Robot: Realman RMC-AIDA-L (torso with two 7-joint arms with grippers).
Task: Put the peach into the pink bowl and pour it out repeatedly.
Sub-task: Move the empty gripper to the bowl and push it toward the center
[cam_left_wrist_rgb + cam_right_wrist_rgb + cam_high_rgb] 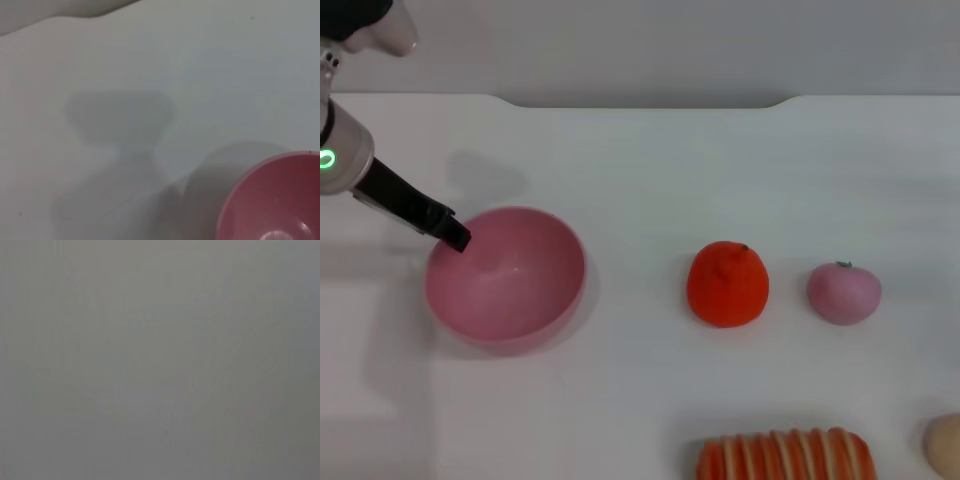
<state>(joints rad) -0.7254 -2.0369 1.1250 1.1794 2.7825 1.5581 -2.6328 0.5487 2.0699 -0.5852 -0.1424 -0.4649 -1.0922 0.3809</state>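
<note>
The pink bowl (506, 276) stands upright and empty on the white table at the left. My left gripper (457, 237) reaches in from the far left, its dark tip at the bowl's far-left rim; whether it grips the rim I cannot tell. The left wrist view shows part of the bowl (280, 200) and the gripper's shadow on the table. The peach (843, 292), pale pink-mauve with a small dark stem, lies on the table at the right, far from the bowl. My right gripper is out of view; the right wrist view shows only plain grey.
A larger orange-red round fruit (727, 284) lies between the bowl and the peach. An orange-and-white striped thing (785, 456) lies at the front edge, with a pale beige rounded thing (945, 445) at the front right corner. The table's far edge (640, 100) runs across the back.
</note>
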